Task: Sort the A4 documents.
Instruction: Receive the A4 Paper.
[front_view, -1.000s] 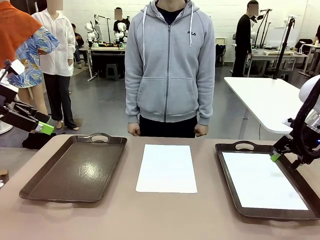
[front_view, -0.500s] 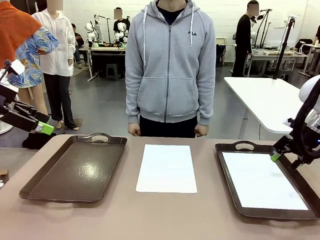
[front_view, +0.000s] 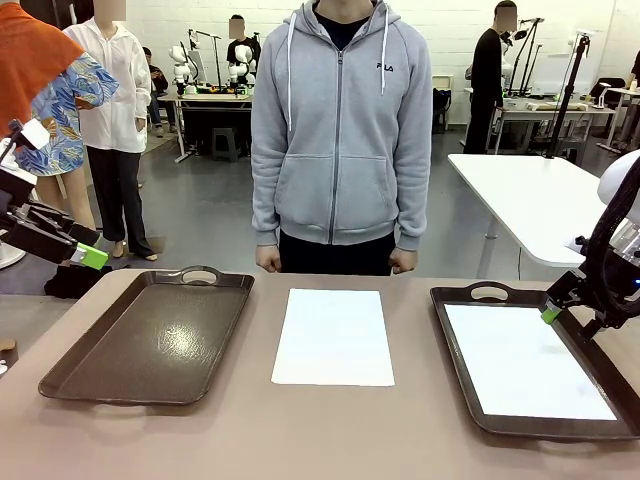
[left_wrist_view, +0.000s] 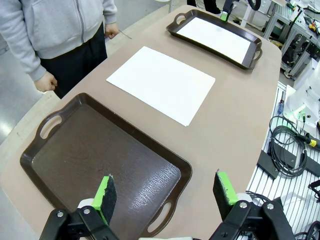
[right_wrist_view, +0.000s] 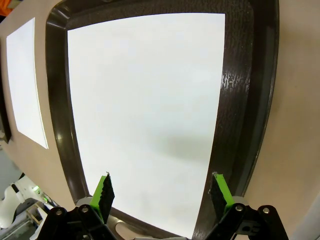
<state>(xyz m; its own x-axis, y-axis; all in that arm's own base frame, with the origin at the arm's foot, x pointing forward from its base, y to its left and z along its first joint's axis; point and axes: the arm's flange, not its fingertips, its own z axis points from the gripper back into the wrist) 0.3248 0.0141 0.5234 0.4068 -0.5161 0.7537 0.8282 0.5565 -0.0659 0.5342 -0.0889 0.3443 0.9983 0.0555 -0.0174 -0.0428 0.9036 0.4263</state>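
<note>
While hovering wide and empty, left gripper (left_wrist_view: 164, 177) and right gripper (right_wrist_view: 161, 176): one A4 sheet (front_view: 525, 360) in right tray (front_view: 441, 325), second sheet (front_view: 334, 335) mid-table, unsorted.

I am reading one brand word from here: the FILA lettering (front_view: 384, 67) is standing in small dark letters on the chest of the person's grey hoodie (front_view: 300, 150). It is sitting near the zip (front_view: 337, 160), on the picture's right of it

White wall (front_view: 450, 30), grey floor (front_view: 200, 215), a white table (front_view: 540, 200) and distant workbenches (front_view: 210, 98).
</note>
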